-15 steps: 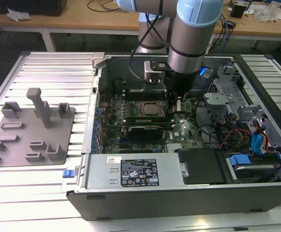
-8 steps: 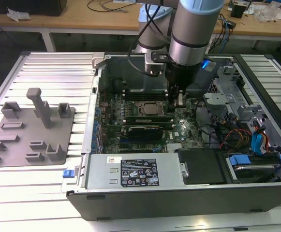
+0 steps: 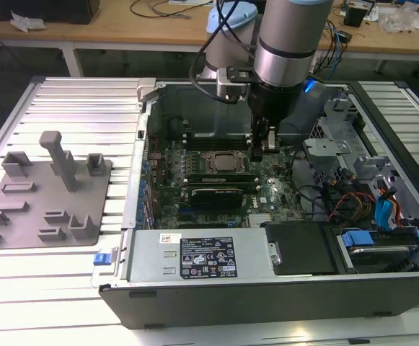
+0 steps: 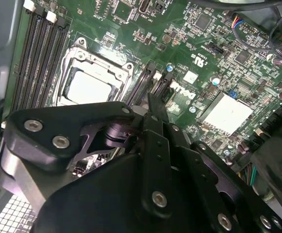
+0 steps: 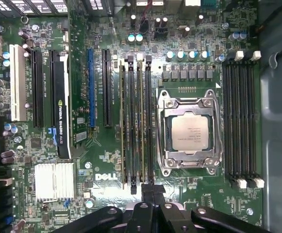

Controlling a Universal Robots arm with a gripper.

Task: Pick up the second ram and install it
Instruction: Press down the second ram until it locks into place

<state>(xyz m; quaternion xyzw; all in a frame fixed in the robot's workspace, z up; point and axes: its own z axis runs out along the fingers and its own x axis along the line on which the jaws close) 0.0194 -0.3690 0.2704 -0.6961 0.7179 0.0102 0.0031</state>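
The black gripper (image 3: 262,146), fingers drawn narrow, nearly touching, hovers near the long green memory stick (image 3: 216,175). In the exterior view, the stick sits slotted at six o'clock of the silver CPU socket (image 3: 220,160).

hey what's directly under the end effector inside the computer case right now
Under the end effector are the memory slots beside the CPU socket on the motherboard. The slots' near ends are covered by it.
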